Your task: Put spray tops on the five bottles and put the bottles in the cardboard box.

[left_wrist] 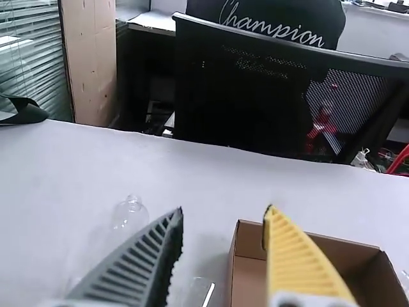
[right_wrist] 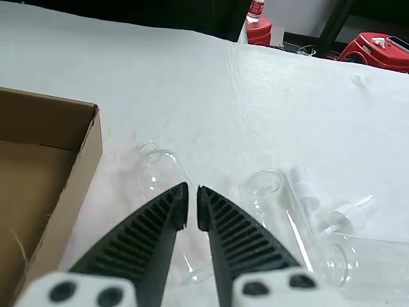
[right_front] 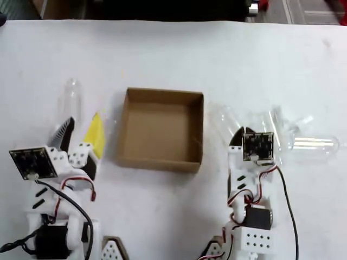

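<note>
Two bottles (right_front: 71,96) flat left of cardboard box (right_front: 160,161), one neck pointing away, left hand (left_wrist: 223,211) spread, right hand (right_wrist: 192,189) clenched.

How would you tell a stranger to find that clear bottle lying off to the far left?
Start at the open cardboard box in the middle of the white table. Beside it, on the side of the yellow-and-grey left gripper, one clear bottle lies just beyond it. Another lies between it and the box, whereas the other bottles are heaped together on the box's opposite side.
</note>
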`<state>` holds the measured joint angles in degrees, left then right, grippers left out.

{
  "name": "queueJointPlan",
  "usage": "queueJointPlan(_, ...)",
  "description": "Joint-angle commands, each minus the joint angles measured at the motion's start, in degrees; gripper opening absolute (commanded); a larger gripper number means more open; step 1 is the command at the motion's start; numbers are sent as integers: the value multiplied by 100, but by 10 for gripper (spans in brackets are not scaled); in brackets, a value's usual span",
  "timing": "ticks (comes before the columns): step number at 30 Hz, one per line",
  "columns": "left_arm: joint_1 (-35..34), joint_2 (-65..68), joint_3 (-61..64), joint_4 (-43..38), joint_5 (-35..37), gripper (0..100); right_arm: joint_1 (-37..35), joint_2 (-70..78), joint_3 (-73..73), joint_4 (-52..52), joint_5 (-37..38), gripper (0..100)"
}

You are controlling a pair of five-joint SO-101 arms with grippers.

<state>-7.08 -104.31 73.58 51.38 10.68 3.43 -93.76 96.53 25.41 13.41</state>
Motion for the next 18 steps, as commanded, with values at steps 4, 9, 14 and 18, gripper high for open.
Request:
queueJointPlan(4,-66,-48,-26,-114,26,195,-13,-4,62,-479,-62,19)
queueJointPlan(9,-66,-48,158,-360,18,195,13,-4,62,-532,-44,19)
queueJointPlan(14,-75,-48,360,-607,18,195,31,-4,-167,-418,70,19)
queueJointPlan(18,-57,-48,360,-598,18,195,-268,-4,-897,505,1196,17)
